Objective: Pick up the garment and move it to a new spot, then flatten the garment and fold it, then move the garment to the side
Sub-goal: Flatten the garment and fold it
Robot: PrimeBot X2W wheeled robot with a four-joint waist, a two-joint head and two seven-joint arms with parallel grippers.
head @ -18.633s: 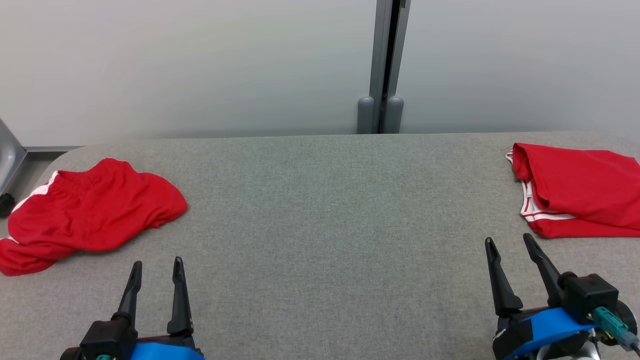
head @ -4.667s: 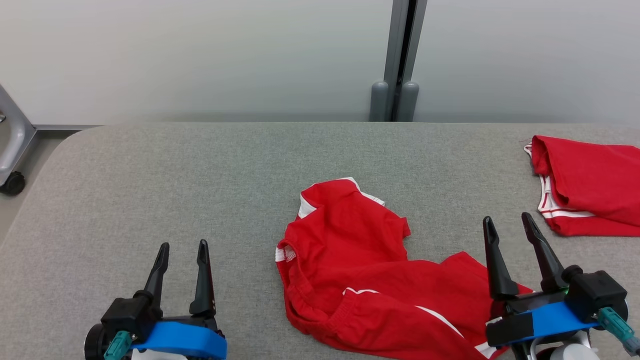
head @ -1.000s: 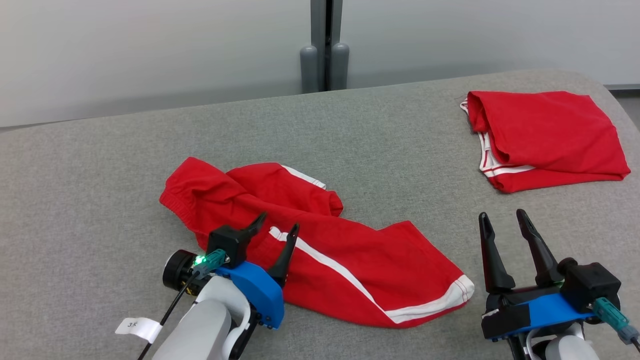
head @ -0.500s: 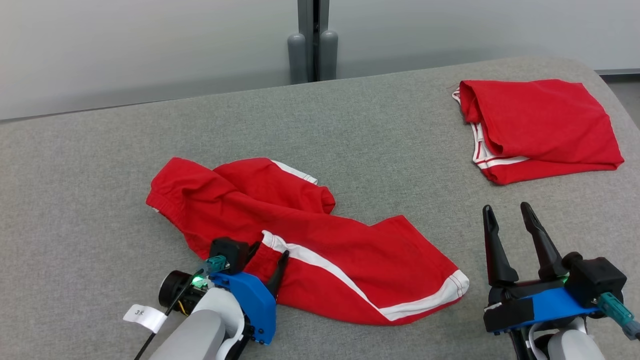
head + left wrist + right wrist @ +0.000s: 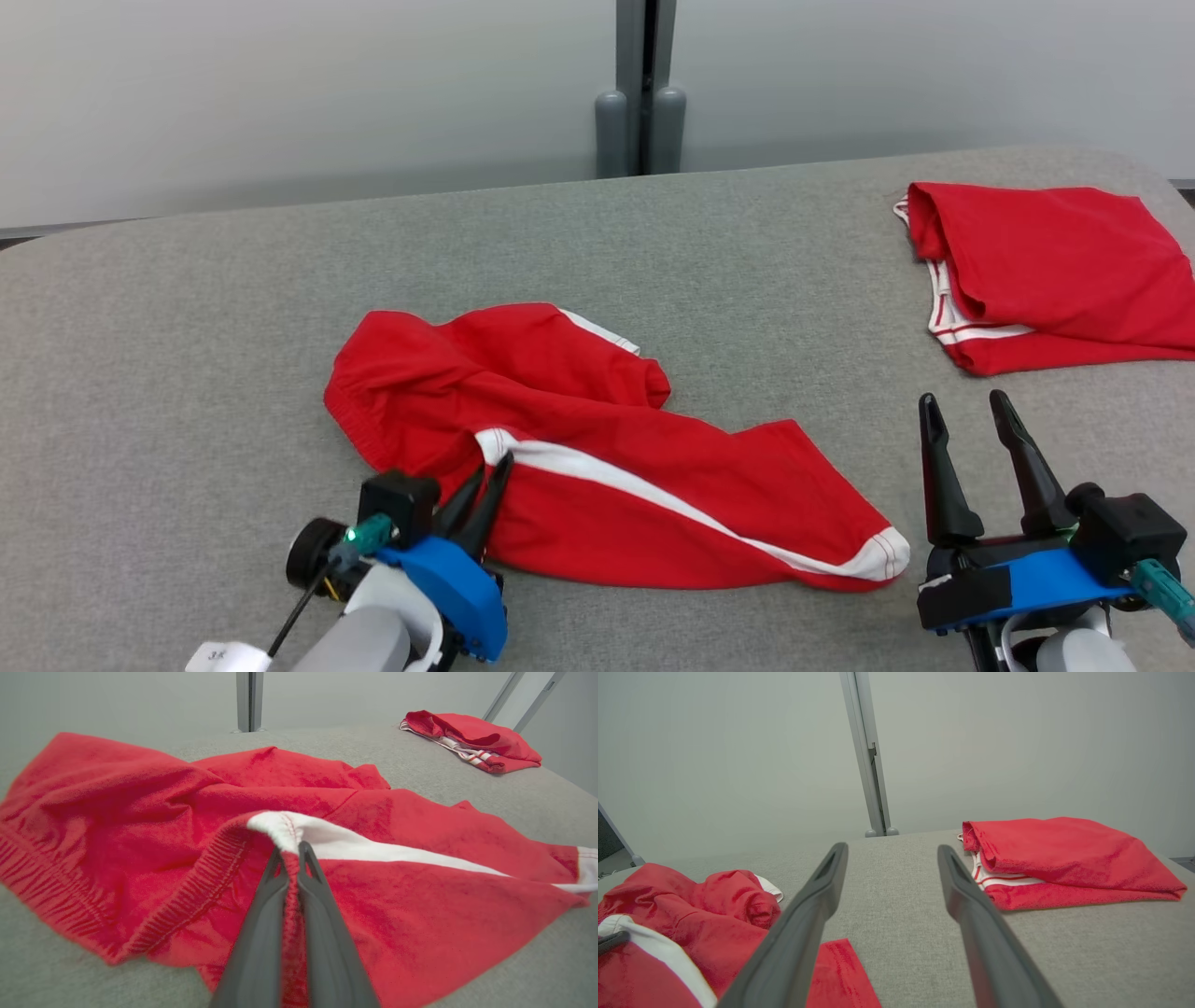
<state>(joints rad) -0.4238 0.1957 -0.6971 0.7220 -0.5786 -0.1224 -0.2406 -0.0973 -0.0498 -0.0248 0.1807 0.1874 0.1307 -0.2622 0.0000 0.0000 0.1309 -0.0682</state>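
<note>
The garment is a pair of red shorts with a white side stripe, lying crumpled in the middle of the grey table. My left gripper is at its near left edge, shut on a fold of the elastic waistband where the white stripe begins. In the left wrist view the two fingers pinch red cloth of the garment between them. My right gripper stands open over bare table to the right of the shorts' white-banded hem. In the right wrist view the garment lies at lower left, beside the open right gripper.
A second red garment, folded, with white trim, lies at the table's far right; it is also in the left wrist view and the right wrist view. A grey post stands against the pale wall behind the table.
My left gripper has gone from open to shut, pinching the waistband fold. The head camera has shifted, so the whole scene sits further right. The right gripper stays open.
</note>
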